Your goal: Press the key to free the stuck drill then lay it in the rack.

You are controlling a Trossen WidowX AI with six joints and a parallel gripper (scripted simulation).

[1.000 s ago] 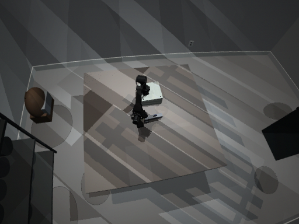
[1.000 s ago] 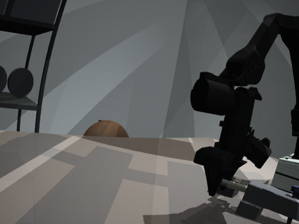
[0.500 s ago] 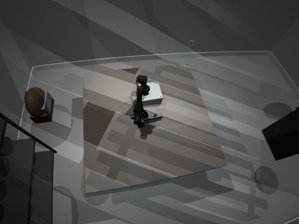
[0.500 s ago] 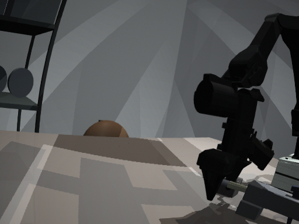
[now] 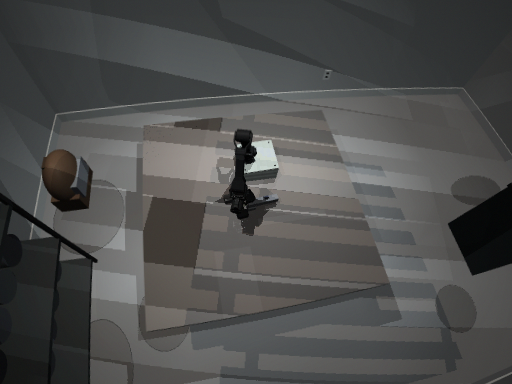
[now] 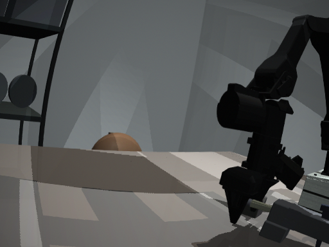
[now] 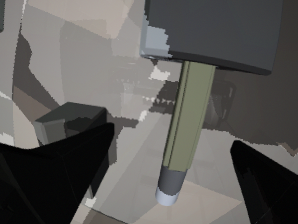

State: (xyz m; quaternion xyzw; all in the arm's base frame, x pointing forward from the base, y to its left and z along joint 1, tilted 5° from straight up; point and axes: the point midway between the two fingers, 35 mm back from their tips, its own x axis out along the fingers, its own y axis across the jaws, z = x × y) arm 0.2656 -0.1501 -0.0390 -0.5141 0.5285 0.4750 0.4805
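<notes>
The drill (image 6: 261, 206) (image 7: 189, 117) is an olive-green rod with a grey end, sticking out of a dark grey housing (image 5: 271, 200) (image 6: 302, 217) (image 7: 215, 30). My gripper (image 6: 243, 216) (image 7: 174, 137) is open and empty, its fingers apart on either side of the rod's outer part in the wrist view, touching nothing that I can make out. A small dark blue piece (image 6: 325, 208) on the housing, cut by the right edge of the exterior view, may be the key. I cannot tell which object is the rack.
A dark grey block (image 7: 72, 120) stands beside the left finger in the wrist view. A pale box (image 5: 264, 157) (image 6: 316, 190) stands near the arm, behind the housing. A shelf unit (image 5: 75, 300) (image 6: 53, 80) and a brown rounded object (image 5: 60, 175) (image 6: 117, 142) are farther off.
</notes>
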